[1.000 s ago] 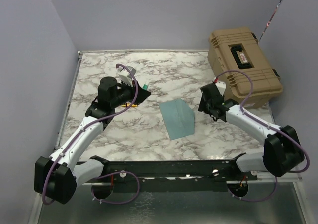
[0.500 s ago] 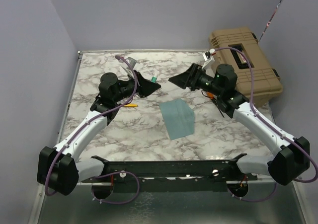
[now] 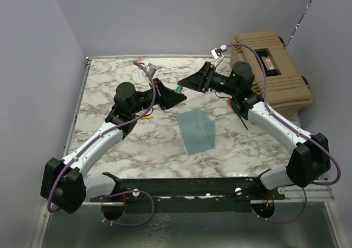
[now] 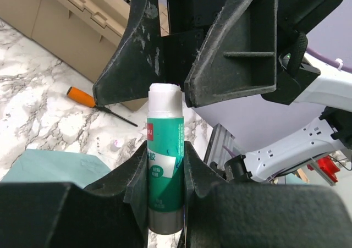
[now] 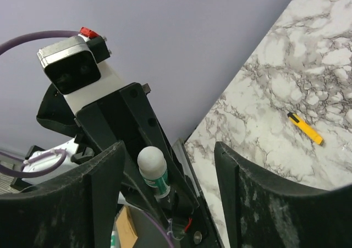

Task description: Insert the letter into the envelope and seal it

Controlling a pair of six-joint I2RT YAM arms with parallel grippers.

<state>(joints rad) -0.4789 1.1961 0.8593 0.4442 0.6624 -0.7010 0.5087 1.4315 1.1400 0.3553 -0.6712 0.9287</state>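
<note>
Top view: the left gripper (image 3: 180, 94) and right gripper (image 3: 187, 83) meet tip to tip above the far half of the marble-patterned table (image 3: 247, 146). The envelope (image 3: 196, 130), dusty teal, lies flat on the table just nearer than the two tips and between the arms, with nothing touching it. Whether its flap is open cannot be told.

Left wrist view: the left fingers are closed narrowly on a glue stick (image 4: 164, 135), clamping its lower body, so that the stick stands upright between them with its white top uppermost. The teal-green label bears a small red mark and lines of dark print, too small to read. The right gripper's two black fingers (image 4: 129, 55) are spread wide, one on each side of the white top. Contact with the stick cannot be told.

Right wrist view: the rounded white top shows between the right gripper's open fingers. Behind it is the left arm's silver wrist camera (image 5: 69, 69).

Surroundings: a tan tool case (image 3: 269, 72) stands at the far right corner, and its red lid label is unreadable. An orange-handled screwdriver (image 4: 82, 97) lies before it. A yellow, black-tipped tool (image 5: 305, 128) lies on the table.
</note>
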